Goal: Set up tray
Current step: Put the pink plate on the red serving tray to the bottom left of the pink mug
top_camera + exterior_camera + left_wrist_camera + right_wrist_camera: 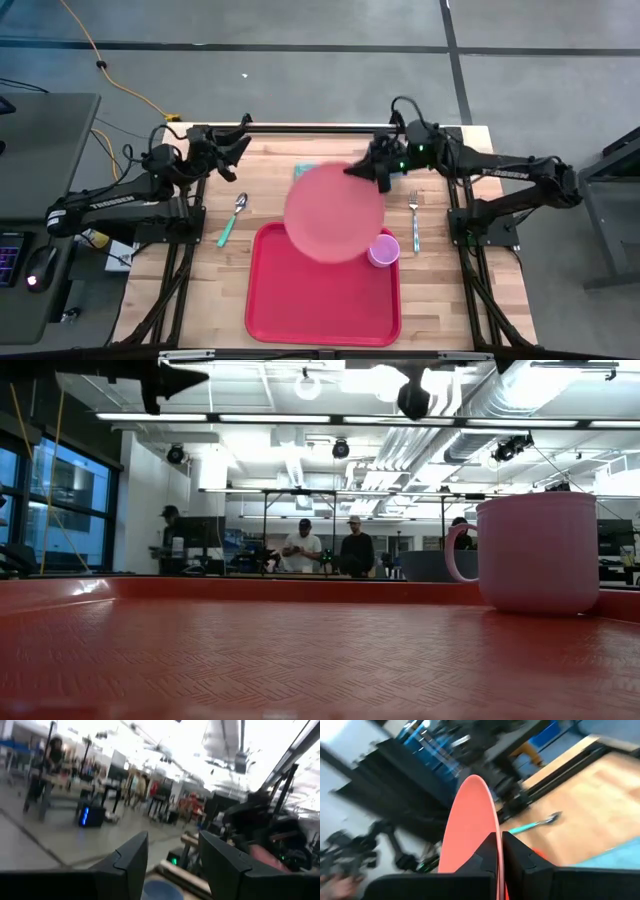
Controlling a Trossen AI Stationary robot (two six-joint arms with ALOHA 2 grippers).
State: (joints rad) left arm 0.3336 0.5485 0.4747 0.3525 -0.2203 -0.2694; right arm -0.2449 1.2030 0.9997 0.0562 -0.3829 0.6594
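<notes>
Clamping the pink plate by its rim at frame centre, the right gripper should lower it level onto the red tray bottom-centre; left gripper, fingers apart, waits upper left

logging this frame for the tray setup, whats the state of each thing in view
tray: flat on the table, holding only the cup
pink plate: lifted, clamped at its rim, over the tray's far edge
cup: upright in the tray's far right corner
spoon: lying on the table, left of the tray
fork: lying on the table, right of the tray
right tool: shut on the plate
left tool: open, empty
</notes>
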